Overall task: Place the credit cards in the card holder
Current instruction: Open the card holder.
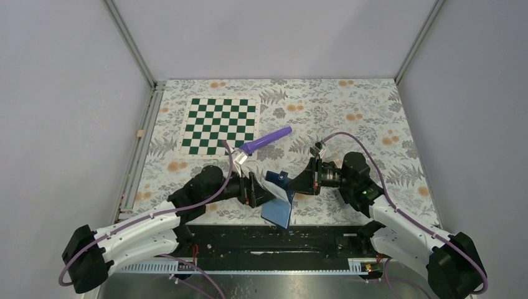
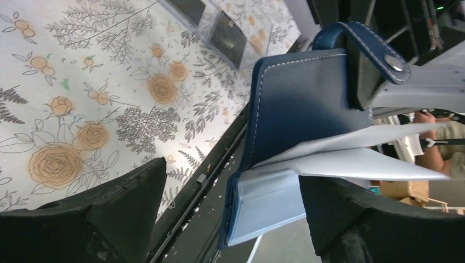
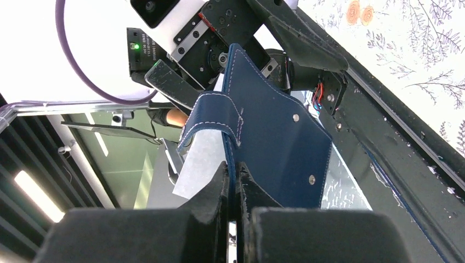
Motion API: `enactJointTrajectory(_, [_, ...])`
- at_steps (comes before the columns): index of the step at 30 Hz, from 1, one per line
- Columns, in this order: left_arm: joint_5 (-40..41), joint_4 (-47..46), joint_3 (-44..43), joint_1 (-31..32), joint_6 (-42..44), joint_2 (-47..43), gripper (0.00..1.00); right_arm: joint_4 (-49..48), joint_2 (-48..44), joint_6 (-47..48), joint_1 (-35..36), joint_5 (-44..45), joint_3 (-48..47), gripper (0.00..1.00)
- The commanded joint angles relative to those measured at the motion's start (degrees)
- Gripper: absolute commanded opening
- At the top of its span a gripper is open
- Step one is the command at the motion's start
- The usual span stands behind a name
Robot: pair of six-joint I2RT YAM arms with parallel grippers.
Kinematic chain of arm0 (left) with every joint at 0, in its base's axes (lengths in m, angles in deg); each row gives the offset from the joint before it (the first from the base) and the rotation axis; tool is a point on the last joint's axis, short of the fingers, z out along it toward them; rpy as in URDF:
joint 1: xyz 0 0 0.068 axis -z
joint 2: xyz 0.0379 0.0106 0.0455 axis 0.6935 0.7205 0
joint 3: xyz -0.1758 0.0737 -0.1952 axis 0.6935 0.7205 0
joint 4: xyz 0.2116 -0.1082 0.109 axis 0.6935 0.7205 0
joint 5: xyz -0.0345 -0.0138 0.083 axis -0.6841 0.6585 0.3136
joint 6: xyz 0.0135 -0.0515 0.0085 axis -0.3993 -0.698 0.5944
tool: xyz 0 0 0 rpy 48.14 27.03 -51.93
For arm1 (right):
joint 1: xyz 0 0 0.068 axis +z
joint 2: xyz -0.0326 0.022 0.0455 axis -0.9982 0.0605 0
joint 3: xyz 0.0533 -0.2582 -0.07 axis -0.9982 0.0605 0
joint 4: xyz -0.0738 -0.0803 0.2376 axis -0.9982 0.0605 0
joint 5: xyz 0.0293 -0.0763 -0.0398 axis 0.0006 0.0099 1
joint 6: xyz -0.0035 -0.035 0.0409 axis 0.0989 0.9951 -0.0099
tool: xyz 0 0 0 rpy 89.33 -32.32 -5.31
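The navy card holder (image 1: 279, 210) hangs unfolded between the two grippers, above the table's near edge. My right gripper (image 3: 233, 178) is shut on its stitched navy edge, and the snap tab (image 3: 211, 118) curls over just above the fingers. In the left wrist view the card holder (image 2: 301, 104) shows its pale blue-grey inner pockets (image 2: 274, 203) fanned out. My left gripper (image 2: 233, 211) is open, with the lower pocket flap lying between its fingers. The right fingertip (image 2: 340, 213) is at that flap's edge. I cannot make out any credit cards for certain.
A clear tray (image 2: 214, 27) holding dark flat rectangles lies on the floral table, seen in the left wrist view. A purple pen-like tool (image 1: 268, 140) and a green-and-white chessboard (image 1: 221, 124) lie further back. The black rail (image 1: 280, 240) runs along the near edge.
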Motion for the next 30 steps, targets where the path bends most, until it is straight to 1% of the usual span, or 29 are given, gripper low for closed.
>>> enactJointTrajectory(1, [-4.11,-9.90,3.50,-1.66,-3.12,-4.83,0.88,-5.21,-0.06,-1.62,-0.18,-3.15,-1.72,0.00])
enactJointTrajectory(6, [-7.75,-19.72,8.58,-3.03,-7.18,-9.45,0.84,-6.88,1.05,-1.72,-0.17,-4.50,-1.93,0.00])
enactJointTrajectory(9, [-9.45,-25.80,10.39,-3.14,-9.37,-9.96,0.79,-8.79,1.95,-2.42,-0.17,-5.78,-1.78,0.00])
enactJointTrajectory(14, [-13.72,-27.79,8.52,-3.13,-11.05,-6.31,0.70,-9.50,1.98,-2.52,-0.19,-6.09,-1.67,0.00])
enactJointTrajectory(18, [-14.57,-30.35,8.13,-3.17,-12.18,-4.41,0.61,-9.70,2.38,-2.54,-0.17,-6.62,-1.92,0.00])
enactJointTrajectory(19, [-14.26,-31.72,8.38,-3.13,-12.74,-4.18,0.58,-9.71,2.33,-2.39,-0.17,-6.74,-1.91,0.00])
enactJointTrajectory(21, [-13.72,-33.72,8.55,-3.13,-13.76,-3.88,0.46,-9.10,2.29,-1.63,-0.23,-6.73,-1.68,0.00])
enactJointTrajectory(24, [-13.16,-33.54,8.02,-3.13,-14.28,-3.67,0.32,-6.36,2.03,0.58,-0.18,-6.39,-1.58,0.00])
enactJointTrajectory(27, [-12.48,-33.09,7.85,-3.15,-14.80,-3.98,0.13,-4.23,1.90,2.40,-0.23,-6.18,-1.66,0.00])
enactJointTrajectory(28, [-12.13,-32.81,7.79,-3.15,-14.84,-4.21,0.05,-3.35,1.93,3.10,-0.18,-6.13,-1.81,0.00])
enactJointTrajectory(29, [-11.71,-31.88,7.65,-3.13,-14.68,-4.63,0.00,-2.24,1.83,3.87,-0.13,-6.05,-2.02,0.05])
enactJointTrajectory(30, [-11.11,-29.96,7.30,-3.15,-14.46,-5.08,0.00,-0.74,1.62,5.12,-0.18,-5.94,-2.52,0.13])
